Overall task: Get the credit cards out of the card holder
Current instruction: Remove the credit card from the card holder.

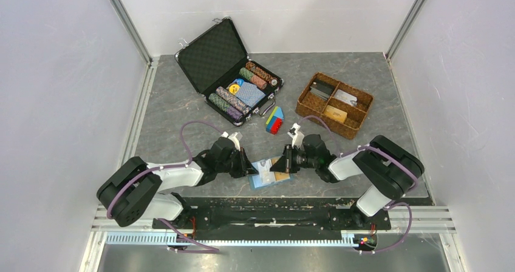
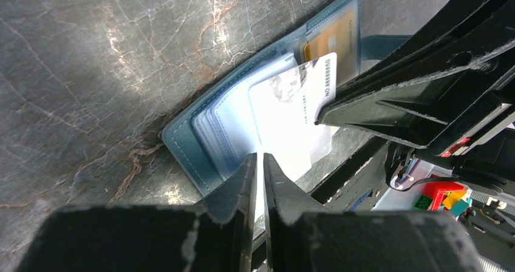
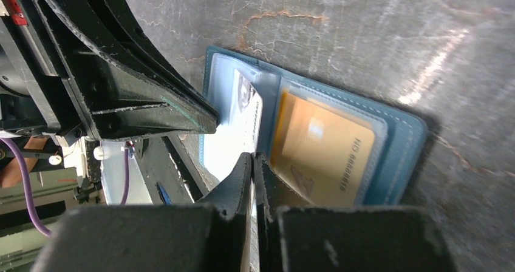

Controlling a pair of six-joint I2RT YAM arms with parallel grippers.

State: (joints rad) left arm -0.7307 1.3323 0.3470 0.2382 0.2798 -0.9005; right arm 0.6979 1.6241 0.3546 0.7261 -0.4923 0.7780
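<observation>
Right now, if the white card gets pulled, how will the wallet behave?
The wallet looks thin and light, so it would probably slide on the smooth table unless the left fingers pin it. Its clear sleeves seem floppy and may lift with the white card.

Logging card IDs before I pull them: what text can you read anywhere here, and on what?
"NO 8888888" on the white card; digit count unsure.
"NO 8888888" on the orange card; digit count unsure.
Other small print on the white card: too blurred to read.
No text seen on the wallet.
Contents of the case and the tray: too small to read.
</observation>
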